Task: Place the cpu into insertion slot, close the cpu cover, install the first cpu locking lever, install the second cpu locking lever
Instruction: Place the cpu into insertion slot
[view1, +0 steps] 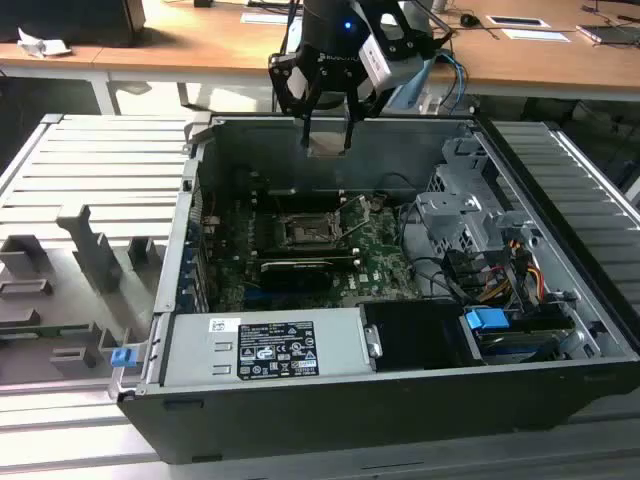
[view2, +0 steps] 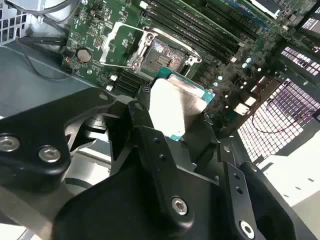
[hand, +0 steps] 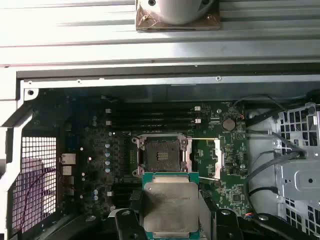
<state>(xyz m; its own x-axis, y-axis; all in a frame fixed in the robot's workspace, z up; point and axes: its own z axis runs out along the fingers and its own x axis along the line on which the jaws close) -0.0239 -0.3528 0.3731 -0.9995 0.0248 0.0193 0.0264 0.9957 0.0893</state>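
Wooden desks (view1: 200, 45) stand at the far side, and nearer lies a ribbed grey metal surface (view1: 90, 160) bearing an open computer case (view1: 560, 250), its boards facing up.

In the exterior view, the gripper (view1: 327, 138) hangs over the case's far wall. Its two fingers are drawn in on the cpu (view1: 327, 147), which shows as a small pale square between their tips. The insertion slot (view1: 305, 232) lies well below and nearer, in the middle of the green motherboard (view1: 385, 262). A grey power supply (view1: 265, 345) fills the near corner toward the exterior view's left.

In the second wrist view, the grip is plain. The black fingers (view2: 141, 117) press on two opposite edges of the cpu (view2: 177, 100), with only the chip's width between them. The chip is held tilted, its top a smooth silvery-grey metal with a thin green rim round it. Beyond it the insertion slot (view2: 160, 52) lies bare, and the cpu cover (view2: 109, 46) stands swung up beside it.

In the first wrist view, the cpu (hand: 171, 207) is seen almost flat on, square with cut corners, pinched in the gripper (hand: 171, 222). It sits nearer the camera than the insertion slot (hand: 161, 155), clear of it and not touching. This view also shows the dark memory slots (hand: 150, 115) beyond the socket.
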